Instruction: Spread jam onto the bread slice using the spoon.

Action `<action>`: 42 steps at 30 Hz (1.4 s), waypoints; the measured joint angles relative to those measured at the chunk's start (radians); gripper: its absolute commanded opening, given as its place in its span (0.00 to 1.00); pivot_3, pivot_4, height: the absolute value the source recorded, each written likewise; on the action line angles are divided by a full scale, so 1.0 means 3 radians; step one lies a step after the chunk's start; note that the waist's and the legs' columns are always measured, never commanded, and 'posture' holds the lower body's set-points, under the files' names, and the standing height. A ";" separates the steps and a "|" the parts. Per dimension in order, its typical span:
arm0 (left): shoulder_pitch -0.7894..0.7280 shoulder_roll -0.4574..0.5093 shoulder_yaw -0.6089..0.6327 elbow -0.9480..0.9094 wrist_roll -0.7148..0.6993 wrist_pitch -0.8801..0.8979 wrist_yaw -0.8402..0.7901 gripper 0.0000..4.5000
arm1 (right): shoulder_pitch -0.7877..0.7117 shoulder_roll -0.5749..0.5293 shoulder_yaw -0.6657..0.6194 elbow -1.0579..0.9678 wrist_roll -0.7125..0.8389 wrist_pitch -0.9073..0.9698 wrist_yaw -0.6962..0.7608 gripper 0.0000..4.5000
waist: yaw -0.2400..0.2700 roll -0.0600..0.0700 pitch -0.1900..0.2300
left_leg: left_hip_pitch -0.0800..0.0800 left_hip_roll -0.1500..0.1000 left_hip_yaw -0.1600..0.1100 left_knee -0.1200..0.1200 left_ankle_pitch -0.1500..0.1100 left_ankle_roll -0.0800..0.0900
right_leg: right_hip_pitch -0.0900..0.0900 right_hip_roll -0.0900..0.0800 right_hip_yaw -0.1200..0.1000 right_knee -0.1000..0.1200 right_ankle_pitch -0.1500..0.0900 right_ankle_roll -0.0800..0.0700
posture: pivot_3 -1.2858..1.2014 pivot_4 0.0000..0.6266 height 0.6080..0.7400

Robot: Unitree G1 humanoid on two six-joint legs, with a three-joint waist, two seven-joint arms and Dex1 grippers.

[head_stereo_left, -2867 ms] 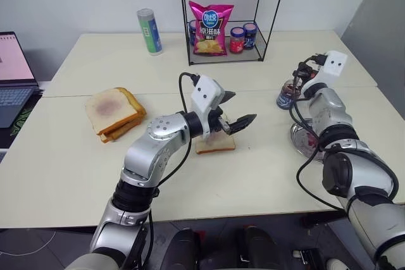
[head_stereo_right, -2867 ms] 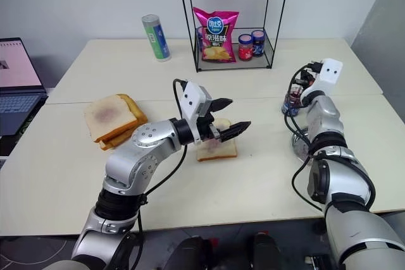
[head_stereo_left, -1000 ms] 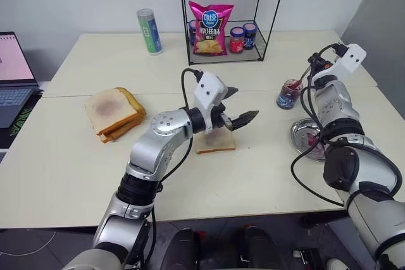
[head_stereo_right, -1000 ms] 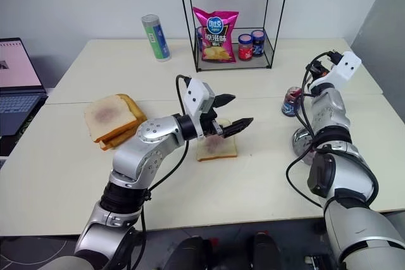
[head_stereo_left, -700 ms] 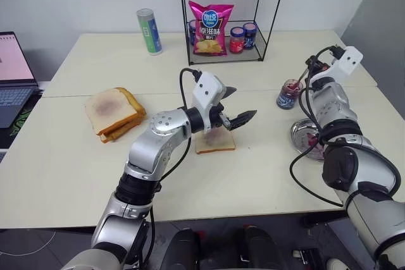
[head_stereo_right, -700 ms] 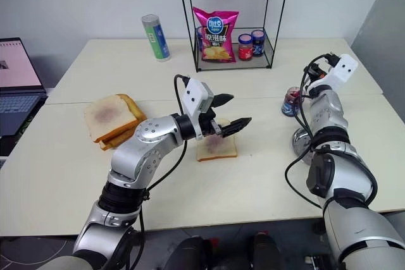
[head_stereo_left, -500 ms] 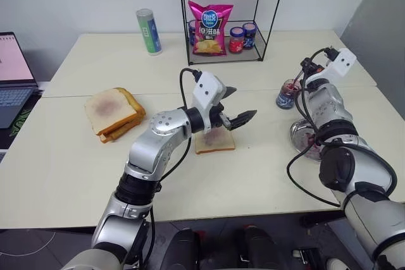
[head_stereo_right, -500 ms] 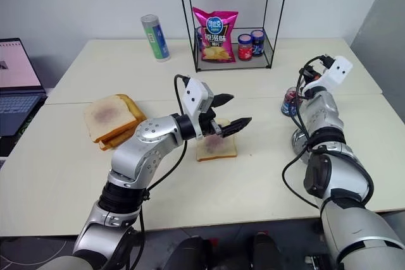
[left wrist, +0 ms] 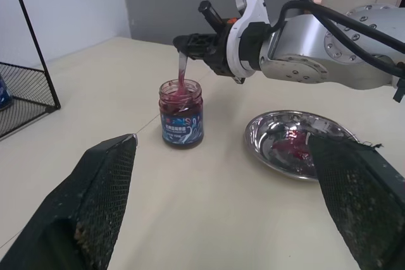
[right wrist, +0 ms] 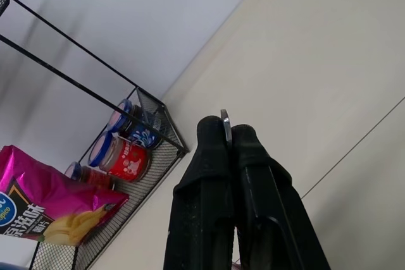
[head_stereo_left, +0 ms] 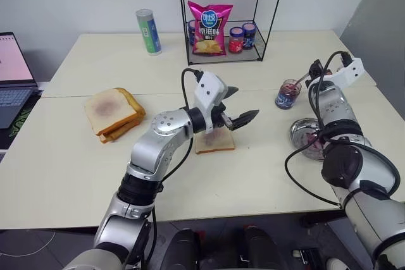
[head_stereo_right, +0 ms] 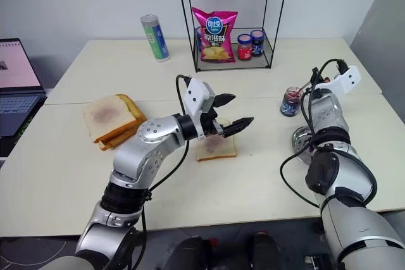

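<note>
The right end effector point(left wrist: 201, 45) is clamped on the handle of the spoon point(left wrist: 182, 67), which hangs down into the small clear jar point(left wrist: 181, 113) so that its bowl is sunk in the jam point(left wrist: 180, 91). In the right wrist view the two black fingers point(right wrist: 212, 156) press together with a thin edge of metal showing between their tips. The jar stands on the right side of the counter point(head_stereo_left: 76, 156), just beyond a round metal plate point(left wrist: 297, 143) that carries a red-purple smear of jam.

The left end effector point(head_stereo_left: 237, 107) hovers above the middle of the counter with its fingers spread wide apart and nothing between them. Directly below it lies the bread slice point(head_stereo_left: 214, 141), flat on the counter, with a faint purple stain at its centre. The slice is well apart from the jar and the plate, which sit far off to its right.

On the left side of the counter rests a stack of bread slices point(head_stereo_left: 114, 113), the top one stained in the middle. At the far side stands a black wire rack point(head_stereo_left: 231, 30) holding a pink bag of crisps point(head_stereo_left: 209, 28) and lidded jars point(head_stereo_left: 243, 37), with a green-and-blue can point(head_stereo_left: 149, 31) upright to its left. A laptop point(head_stereo_left: 12, 80) sits at the far left edge.
</note>
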 measured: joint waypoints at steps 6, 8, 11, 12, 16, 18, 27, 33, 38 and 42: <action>-0.0001 -0.0002 0.0000 0.0022 0.0007 -0.0005 -0.0009 1.00 | -0.0006 -0.0009 -0.0006 -0.0027 0.0030 0.0014 -0.0029 0.02 | 0.0000 0.0000 0.0000 | 0.0000 0.0000 0.0000 0.0000 0.0000 0.0000 | 0.0000 0.0000 0.0000 0.0000 0.0000 0.0000 | 0.52 0.24 1.00; -0.0001 -0.0002 0.0000 0.0032 0.0023 -0.0021 -0.0013 1.00 | -0.0011 -0.0018 -0.0005 -0.0059 0.0029 0.0014 -0.0031 0.02 | 0.0000 0.0000 0.0000 | 0.0000 0.0000 0.0000 0.0000 0.0000 0.0000 | 0.0000 0.0000 0.0000 0.0000 0.0000 0.0000 | 0.52 0.24 1.00; -0.0001 -0.0008 0.0000 0.0057 0.0032 -0.0058 -0.0015 1.00 | -0.0035 -0.0051 -0.0005 -0.0071 0.0031 0.0018 -0.0034 0.02 | 0.0000 0.0000 0.0000 | 0.0000 0.0000 0.0000 0.0000 0.0000 0.0000 | 0.0000 0.0000 0.0000 0.0000 0.0000 0.0000 | 0.52 0.24 1.00; -0.0001 -0.0017 0.0000 0.0061 0.0033 -0.0068 -0.0016 1.00 | -0.0041 -0.0060 -0.0006 -0.0089 0.0035 0.0023 -0.0037 0.02 | 0.0000 0.0000 0.0000 | 0.0000 0.0000 0.0000 0.0000 0.0000 0.0000 | 0.0000 0.0000 0.0000 0.0000 0.0000 0.0000 | 0.52 0.24 1.00; -0.0001 -0.0025 -0.0005 0.0097 0.0034 -0.0082 -0.0027 1.00 | -0.0079 -0.0072 -0.0039 -0.0158 0.0101 0.0039 -0.0057 0.02 | 0.0000 0.0000 0.0000 | 0.0000 0.0000 0.0000 0.0000 0.0000 0.0000 | 0.0000 0.0000 -0.0001 0.0000 0.0000 0.0000 | 0.52 0.24 1.00; -0.0011 -0.0024 -0.0005 0.0133 0.0035 -0.0090 -0.0033 1.00 | -0.0079 -0.0071 -0.0039 -0.0170 0.0103 0.0047 -0.0061 0.02 | 0.0000 0.0000 0.0000 | 0.0000 0.0000 0.0000 0.0000 0.0000 0.0000 | 0.0000 0.0000 -0.0001 0.0000 0.0000 0.0000 | 0.52 0.24 1.00; -0.0129 -0.0024 0.0019 0.0286 0.0025 -0.0220 -0.0158 1.00 | -0.0079 -0.0044 -0.0385 -0.0421 0.0528 0.0226 -0.0244 0.02 | 0.0001 0.0000 0.0000 | -0.0001 0.0000 0.0000 0.0000 0.0000 0.0001 | 0.0000 0.0000 -0.0001 -0.0001 0.0000 0.0000 | 0.52 0.24 1.00; -0.0160 0.0015 0.0174 0.0224 -0.0115 -0.0215 -0.0231 1.00 | -0.0010 0.0209 -0.0284 -0.1277 0.0676 0.0651 -0.0411 0.02 | -0.0016 0.0001 0.0000 | -0.0001 0.0003 0.0001 -0.0004 0.0000 0.0001 | -0.0005 0.0001 0.0001 0.0001 0.0000 0.0000 | 0.52 0.24 1.00; 0.0329 0.0564 0.0384 -0.0313 -0.0376 0.0052 -0.0442 1.00 | 0.0390 0.0752 0.0310 -0.2592 0.0755 0.1251 -0.0562 0.02 | -0.0093 0.0004 -0.0001 | -0.0001 0.0012 0.0005 -0.0015 0.0000 -0.0001 | -0.0016 0.0005 0.0006 0.0007 0.0000 -0.0002 | 0.52 0.24 1.00; 0.0776 0.0867 0.0656 -0.0787 -0.0647 0.0392 -0.0438 1.00 | 0.0663 0.0915 0.0892 -0.3206 0.0666 0.1546 -0.0487 0.02 | -0.0083 0.0004 -0.0001 | -0.0009 0.0010 0.0006 -0.0017 0.0001 -0.0002 | -0.0029 0.0004 0.0006 0.0008 0.0000 -0.0002 | 0.52 0.24 1.00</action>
